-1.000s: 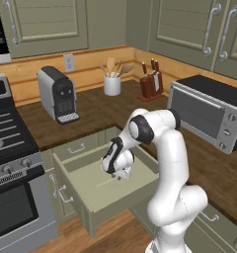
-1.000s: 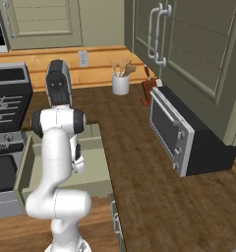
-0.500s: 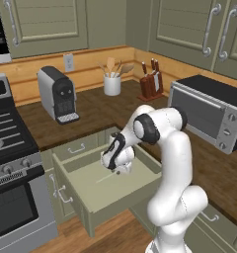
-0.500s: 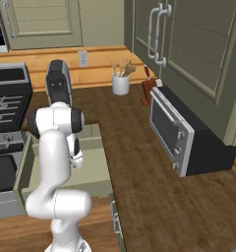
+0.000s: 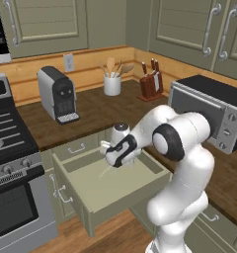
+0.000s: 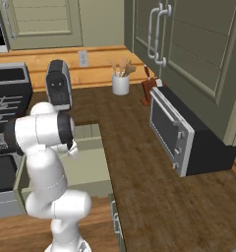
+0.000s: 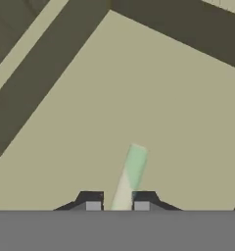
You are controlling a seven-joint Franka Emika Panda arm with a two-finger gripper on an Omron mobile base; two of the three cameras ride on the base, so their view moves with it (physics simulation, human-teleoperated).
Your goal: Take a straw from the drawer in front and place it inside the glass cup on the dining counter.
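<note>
— So, where does the pincer (image 7: pixel 117 206) stand right now?

— Down inside the open drawer (image 5: pixel 121 190), its jaws drawn almost together with the straw (image 7: pixel 129 176) running up between the two tips. They look to be pinching it, though I cannot tell for sure whether both pads are pressing yet. In the left base view the straw (image 5: pixel 104 172) pokes out below the pincer (image 5: pixel 112 165), slanting toward the drawer floor.

— What could spoil it from here?

— I'd say the grip is the weak point. The stick is thin and smooth, and it appears to be caught near one end, so most of its length hangs ahead of the tips. A quick lift could let it pivot or slide out. The drawer walls sit close around the pincer too; a sideways swing before it is clear might knock the free end against one.

— And the cup?

— I can't pick out a glass cup or the dining counter from here, so the carry may be long.

— Any writing or brand marks?

— None I can read; the panel at the upper-left edge behind the hand is too small to tell.
</note>
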